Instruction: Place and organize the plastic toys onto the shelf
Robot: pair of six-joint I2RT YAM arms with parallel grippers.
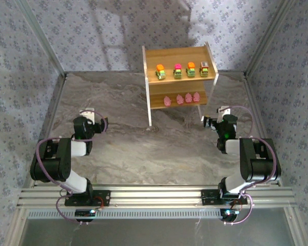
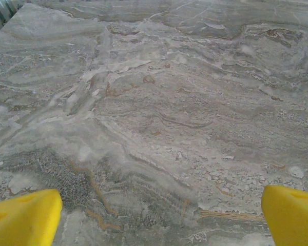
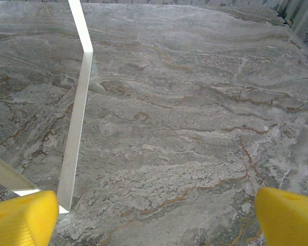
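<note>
Wooden shelf (image 1: 174, 55) in upper middle, four little cars (image 1: 177, 71) on top, four pink blobs (image 1: 179, 99) below, left gripper (image 2: 161, 218) and right gripper (image 3: 154, 218) both spread wide apart

bright, even light; soft shadows fall on the back wall (image 1: 118, 31); wrist views sharp.

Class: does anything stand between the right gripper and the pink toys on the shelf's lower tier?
Yes. The shelf's white front leg rises from the table just ahead and to the left of the open right gripper, on the side toward the pink toys. Nothing else visible blocks that stretch.
</note>
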